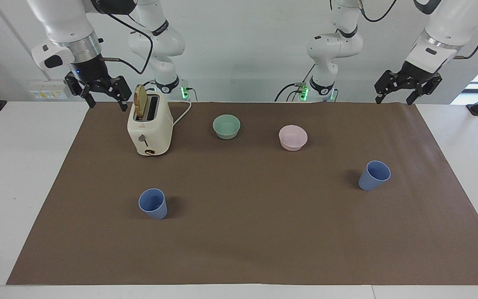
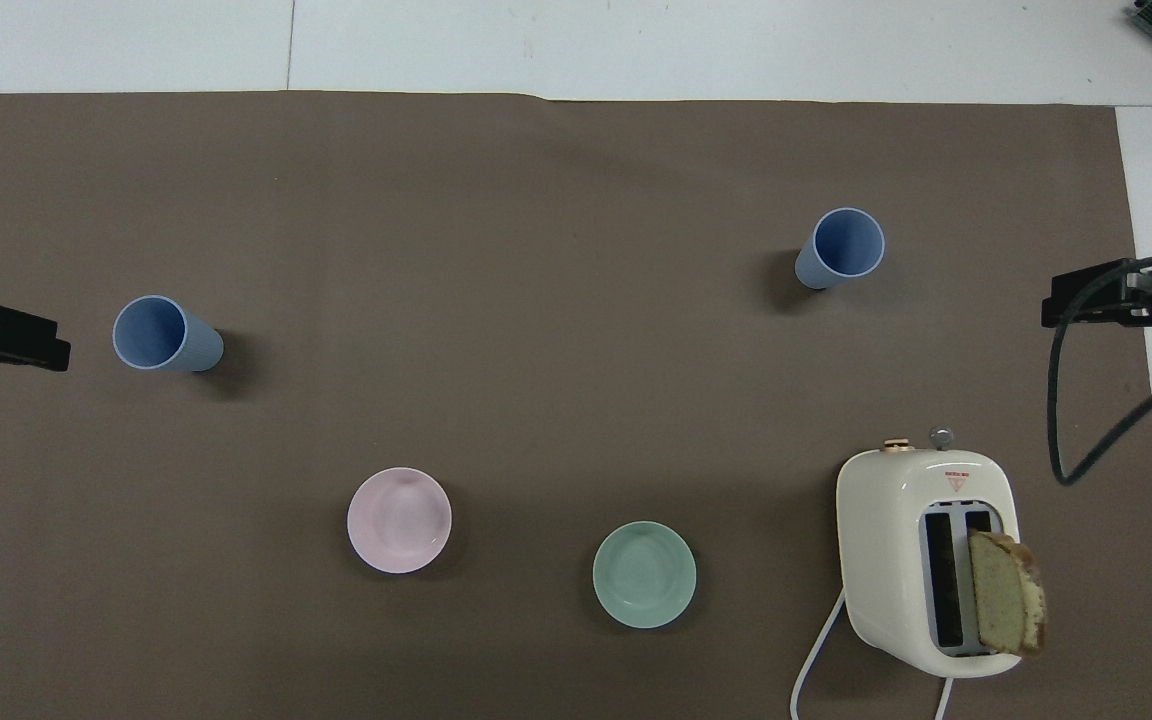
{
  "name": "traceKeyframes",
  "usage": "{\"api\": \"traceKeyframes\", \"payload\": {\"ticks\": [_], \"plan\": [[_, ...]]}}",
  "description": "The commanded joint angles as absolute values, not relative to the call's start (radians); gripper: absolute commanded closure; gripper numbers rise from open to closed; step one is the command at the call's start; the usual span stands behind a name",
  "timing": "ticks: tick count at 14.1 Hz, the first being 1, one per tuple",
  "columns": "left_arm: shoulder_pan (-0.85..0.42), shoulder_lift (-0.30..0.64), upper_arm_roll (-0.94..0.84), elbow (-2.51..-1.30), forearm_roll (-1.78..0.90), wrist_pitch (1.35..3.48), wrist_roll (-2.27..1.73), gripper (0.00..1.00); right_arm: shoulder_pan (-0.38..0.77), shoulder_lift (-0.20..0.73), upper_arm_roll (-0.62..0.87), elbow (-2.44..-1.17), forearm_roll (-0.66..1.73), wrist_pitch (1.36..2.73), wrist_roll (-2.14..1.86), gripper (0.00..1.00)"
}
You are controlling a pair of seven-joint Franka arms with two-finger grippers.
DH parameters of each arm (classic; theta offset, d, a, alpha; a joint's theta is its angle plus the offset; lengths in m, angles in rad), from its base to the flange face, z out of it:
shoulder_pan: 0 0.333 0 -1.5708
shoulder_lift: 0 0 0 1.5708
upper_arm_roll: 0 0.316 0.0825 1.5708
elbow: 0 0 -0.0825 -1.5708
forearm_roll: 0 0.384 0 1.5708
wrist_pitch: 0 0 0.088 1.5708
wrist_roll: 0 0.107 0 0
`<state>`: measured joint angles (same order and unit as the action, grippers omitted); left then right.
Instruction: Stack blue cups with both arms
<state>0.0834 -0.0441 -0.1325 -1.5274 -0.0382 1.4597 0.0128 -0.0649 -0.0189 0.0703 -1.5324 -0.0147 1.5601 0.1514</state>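
Right arm: comes down from its base, wrist pointing downward, raised in the air over the middle of the mat's [image 1: 239, 249] short edge, right arm's end, just beside the toaster [image 1: 149, 128].
Right gripper [image 1: 105, 103]: fingers spread wide, holding nothing.
Left arm: slants down from its end of the table, wrist pointing downward, raised over the middle of the mat's short edge, left arm's end.
Left gripper [image 1: 393, 101]: fingers spread wide, empty.
First cup [image 1: 153, 203]: upright on the mat, toward the right arm's end, closer to the mat's edge away from the robots; well apart from both grippers.
Second cup [image 1: 374, 175]: upright on the mat, toward the left arm's end, near the mat's short edge; well apart from the first cup.
Stacking: not done; the cups stand separately.
Toaster: near the robots' edge, a bread slice [image 1: 140, 101] sticking up from one slot.
Green bowl [image 1: 226, 126]: near the robots' edge, mid-table.
Pink bowl [image 1: 293, 137]: beside the green bowl, toward the left arm's end.
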Motion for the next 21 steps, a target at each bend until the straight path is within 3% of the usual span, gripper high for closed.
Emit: {"api": "traceKeyframes", "payload": {"ticks": [1,11,17,21], "plan": [[0.094,-0.072,-0.135,-1.563,-0.023,1.503,0.015,0.00,-0.067,-0.017,0.072,-1.523,-0.015,1.554,0.137,0.00],[0.136,-0.060,-0.124,-1.594,-0.025,1.610,0.012,0.00,-0.063,-0.005,0.074,-1.514,-0.032,1.568,0.127,0.00],[0.204,-0.012,-0.124,-1.758,-0.021,1.877,0.011,0.00,-0.054,0.040,0.074,-1.457,-0.037,1.566,0.126,0.00],[0.230,0.057,-0.124,-1.776,-0.021,1.933,0.009,0.00,-0.052,0.106,0.075,-1.398,-0.041,1.569,0.127,0.00]]}}
